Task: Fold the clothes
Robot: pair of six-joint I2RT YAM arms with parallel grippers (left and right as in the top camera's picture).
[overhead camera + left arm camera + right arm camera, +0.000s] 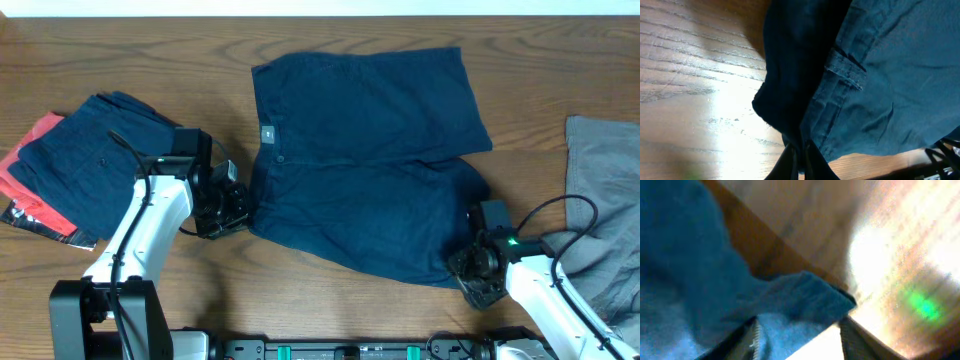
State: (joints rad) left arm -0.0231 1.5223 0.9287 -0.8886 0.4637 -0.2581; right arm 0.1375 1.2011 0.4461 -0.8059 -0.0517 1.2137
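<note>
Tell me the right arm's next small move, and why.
Probably close the right fingers on the hem corner of the shorts. It lies between them, but they stand apart, not yet pinching it. The left fingers are shut on the waistband edge, so a firm grip here would likely let both arms lift to fold.

- Navy shorts (370, 160), centre: matt woven cloth, with stitched seams and a belt loop crisp up close.
- Table (120, 50) under the shorts: smooth grained wood, throwing a bright sheen.
- Left of the shorts, the folded navy garment (90, 160) is the same matt cloth, and the red garment (30, 160) is cloth too.
- Right of the shorts, the grey garment (605, 200): soft, matt.
- Left arm shell (160, 205) beside the shorts: smooth white plastic.
</note>
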